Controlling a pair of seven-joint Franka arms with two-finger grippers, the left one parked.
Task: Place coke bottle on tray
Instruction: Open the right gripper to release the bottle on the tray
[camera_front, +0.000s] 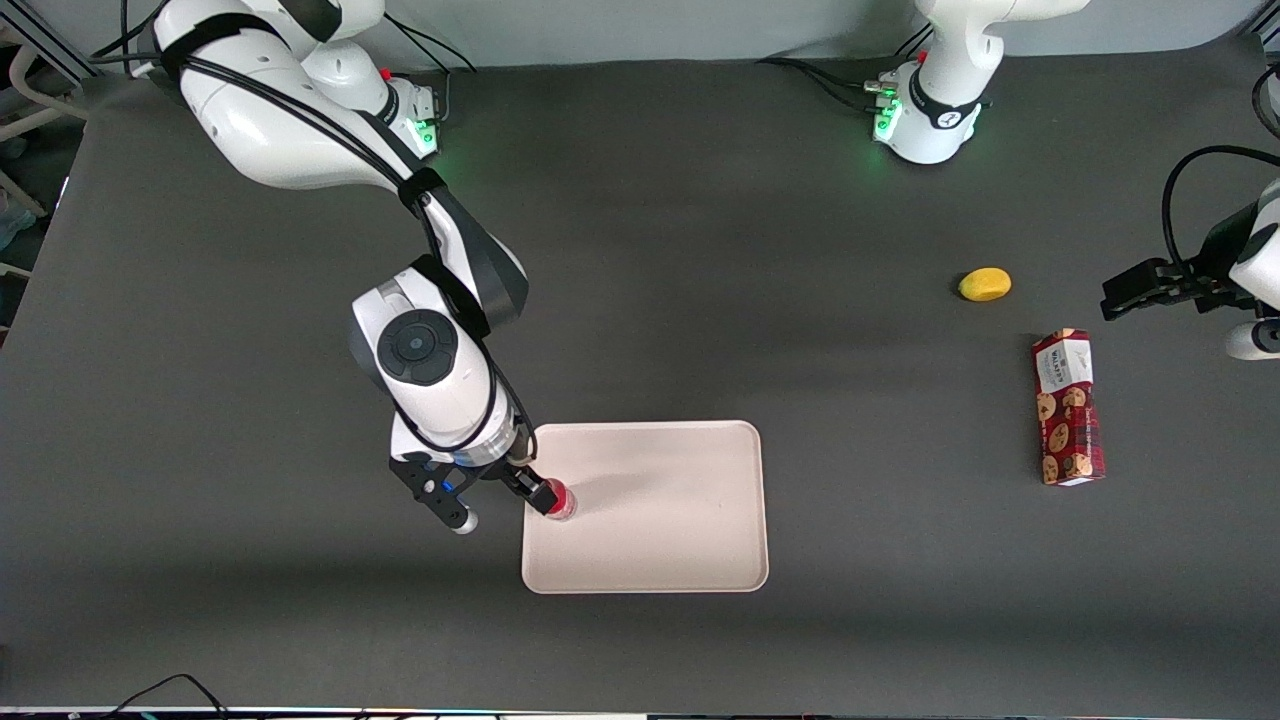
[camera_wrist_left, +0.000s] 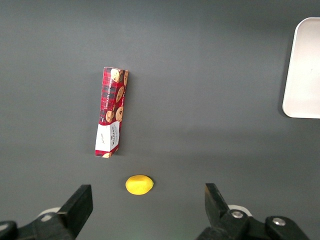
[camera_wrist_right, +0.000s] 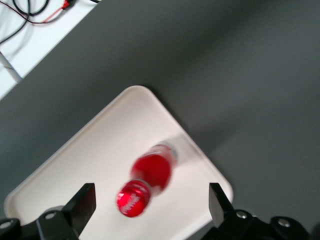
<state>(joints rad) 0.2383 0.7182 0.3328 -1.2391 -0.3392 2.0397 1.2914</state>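
Observation:
The coke bottle is small and red with a red cap. It rests on the pale cream-pink tray, just inside the rim at the tray's edge toward the working arm. In the right wrist view the coke bottle appears cap-first and blurred, leaning, with its clear base on the tray. My right gripper hovers over that tray edge. The gripper is open, its fingers wide apart on either side of the bottle and not touching it. An edge of the tray also shows in the left wrist view.
A red cookie box lies flat toward the parked arm's end of the table, with a small yellow fruit farther from the front camera. Both the box and the fruit show in the left wrist view.

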